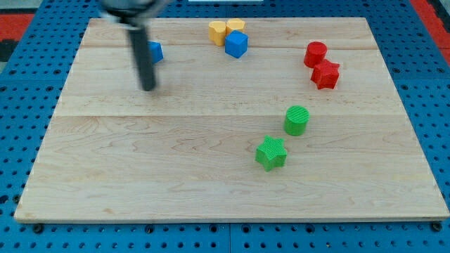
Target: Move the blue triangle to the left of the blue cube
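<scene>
The blue triangle (pixel 155 51) lies near the view's top left, partly hidden behind my rod. The blue cube (pixel 237 44) sits at the top middle, touching two yellow blocks. My tip (pixel 148 88) rests on the board just below and slightly left of the blue triangle, well left of the blue cube.
Two yellow blocks (pixel 217 31) (pixel 235 26) sit above the blue cube. A red cylinder (pixel 316 54) and a red star (pixel 326 74) are at the top right. A green cylinder (pixel 297 120) and a green star (pixel 271 153) lie right of centre. The wooden board (pixel 140 176) ends in blue pegboard.
</scene>
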Controlling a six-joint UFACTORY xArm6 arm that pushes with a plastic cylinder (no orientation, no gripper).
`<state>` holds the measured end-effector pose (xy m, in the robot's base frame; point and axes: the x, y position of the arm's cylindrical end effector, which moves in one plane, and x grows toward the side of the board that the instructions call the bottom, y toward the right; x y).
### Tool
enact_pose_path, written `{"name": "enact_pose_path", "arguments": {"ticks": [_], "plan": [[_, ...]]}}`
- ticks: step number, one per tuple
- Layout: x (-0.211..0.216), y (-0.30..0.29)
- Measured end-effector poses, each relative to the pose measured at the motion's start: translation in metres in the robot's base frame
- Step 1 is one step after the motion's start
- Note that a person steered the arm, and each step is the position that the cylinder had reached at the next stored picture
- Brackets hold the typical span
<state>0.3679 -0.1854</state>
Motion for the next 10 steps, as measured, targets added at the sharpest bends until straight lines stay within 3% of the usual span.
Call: {"name": "enact_pose_path", "arguments": {"ticks": [1,2,3,4,5,6,7,8,9,10], "plan": [[-0.063,-0.023],[-0.084,0.065],[-0.084,0.127],[-0.064,0.048],[-0.023,0.07],[-0.029,0.142],[-0.021,0.155],[-0.06,0.154],[-0.058,0.155],[-0.003,0.15]]}}
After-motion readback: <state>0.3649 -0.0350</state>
